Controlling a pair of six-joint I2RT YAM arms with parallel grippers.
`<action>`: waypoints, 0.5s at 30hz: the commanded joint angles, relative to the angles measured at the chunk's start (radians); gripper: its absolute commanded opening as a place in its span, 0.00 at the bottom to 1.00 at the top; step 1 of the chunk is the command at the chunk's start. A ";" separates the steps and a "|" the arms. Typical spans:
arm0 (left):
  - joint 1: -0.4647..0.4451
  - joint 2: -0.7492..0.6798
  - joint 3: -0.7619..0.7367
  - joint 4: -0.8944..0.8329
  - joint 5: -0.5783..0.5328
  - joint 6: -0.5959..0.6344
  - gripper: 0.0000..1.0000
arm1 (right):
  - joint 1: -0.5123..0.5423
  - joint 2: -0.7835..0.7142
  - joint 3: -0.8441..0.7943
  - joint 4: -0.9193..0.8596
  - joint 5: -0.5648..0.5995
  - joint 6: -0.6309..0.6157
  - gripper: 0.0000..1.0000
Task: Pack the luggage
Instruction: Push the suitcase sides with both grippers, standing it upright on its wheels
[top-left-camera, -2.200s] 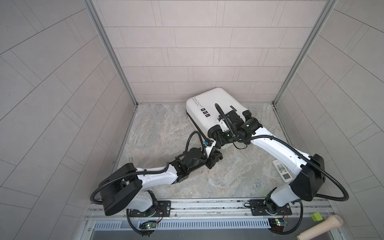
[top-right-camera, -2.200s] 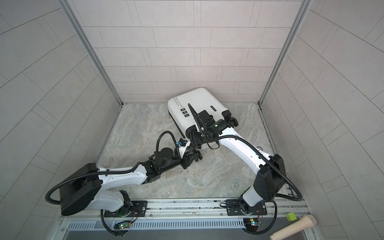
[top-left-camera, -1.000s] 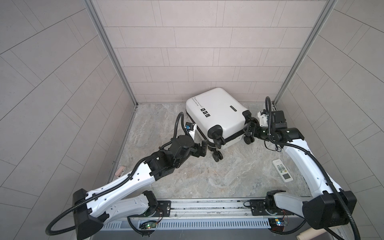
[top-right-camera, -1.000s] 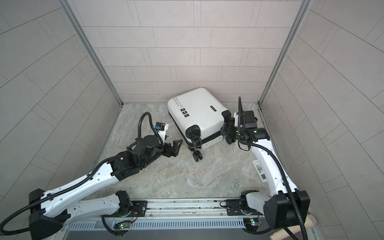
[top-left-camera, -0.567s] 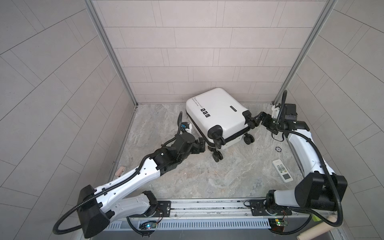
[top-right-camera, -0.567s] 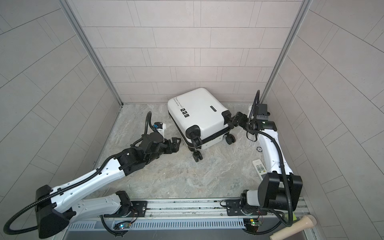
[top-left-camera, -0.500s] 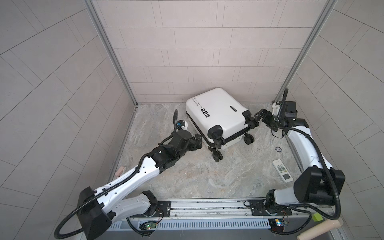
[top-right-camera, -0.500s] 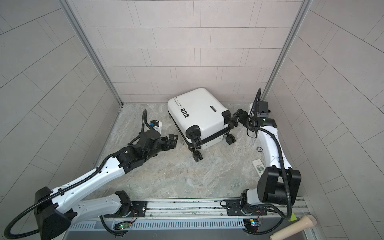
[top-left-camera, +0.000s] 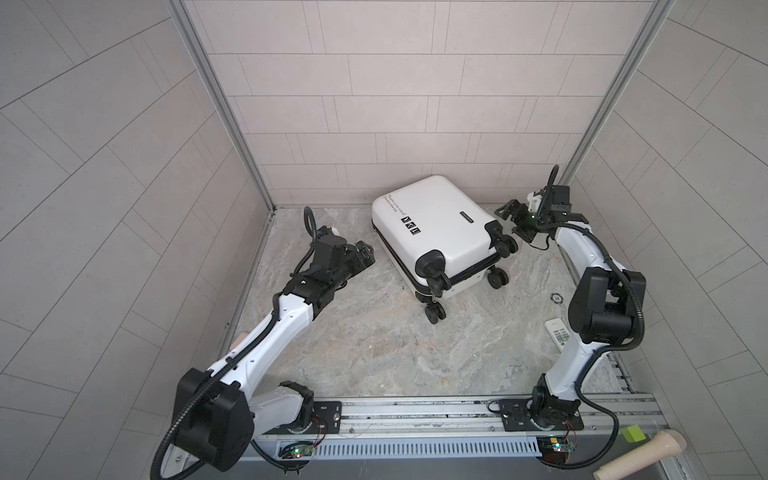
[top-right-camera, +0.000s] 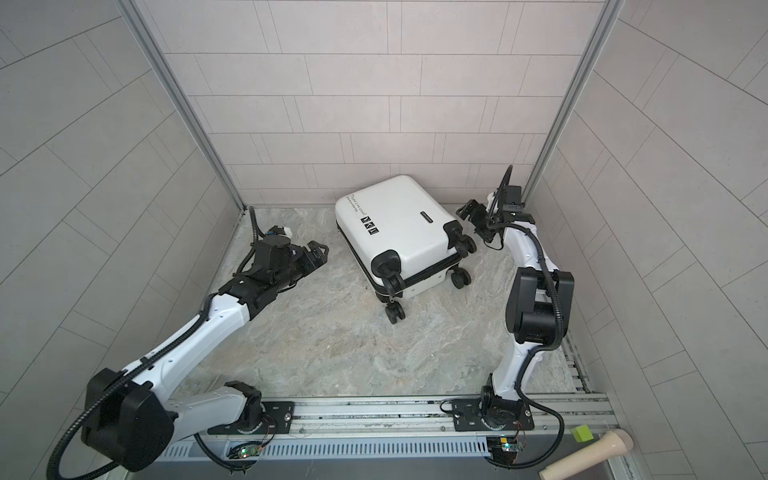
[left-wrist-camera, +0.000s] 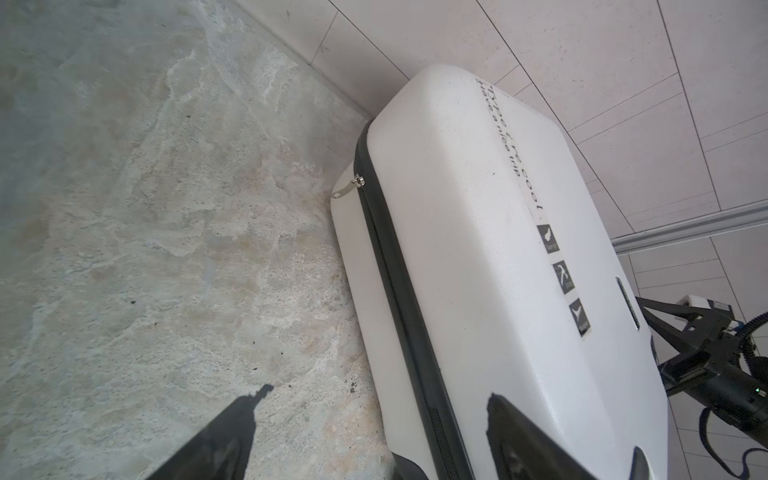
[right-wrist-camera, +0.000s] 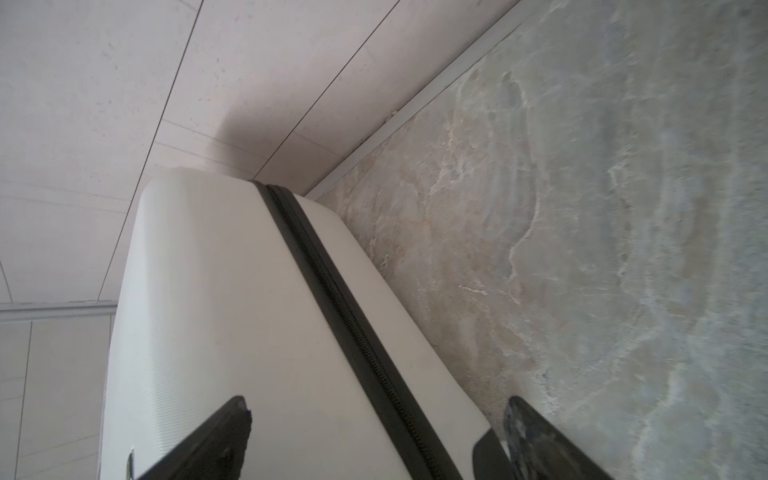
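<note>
Luggage (top-left-camera: 436, 226) zipped shut, lying flat at rear of floor (top-left-camera: 374, 332).
Left arm stretched low; left gripper (top-left-camera: 367, 255) spread, empty, just beside its long side.
Right arm folded upright; right gripper (top-left-camera: 508, 219) spread, empty, near its wheeled corner.

one luggage (top-left-camera: 436, 224), two robot arms (top-left-camera: 270, 336) (top-left-camera: 582, 257), one white remote (top-left-camera: 557, 336), one small disc (top-left-camera: 557, 297), one green block (top-left-camera: 632, 433), one wooden handle (top-left-camera: 640, 455).

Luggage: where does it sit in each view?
Top view: luggage at centre back, near the rear wall.
Top view: luggage again at centre back.
Left wrist: luggage close up, printed face showing.
Right wrist: luggage close up, plain side showing.
Shared landmark: its black zipper band.
</note>
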 joint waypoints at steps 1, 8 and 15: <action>0.019 0.057 0.070 0.073 0.062 -0.009 0.92 | 0.048 -0.024 0.022 0.005 -0.049 -0.035 0.97; 0.044 0.166 0.172 0.082 0.106 0.023 0.92 | 0.112 -0.065 -0.078 0.019 -0.058 -0.055 0.96; 0.083 0.142 0.166 0.008 0.095 0.081 0.92 | 0.160 -0.150 -0.219 0.064 -0.043 -0.042 0.95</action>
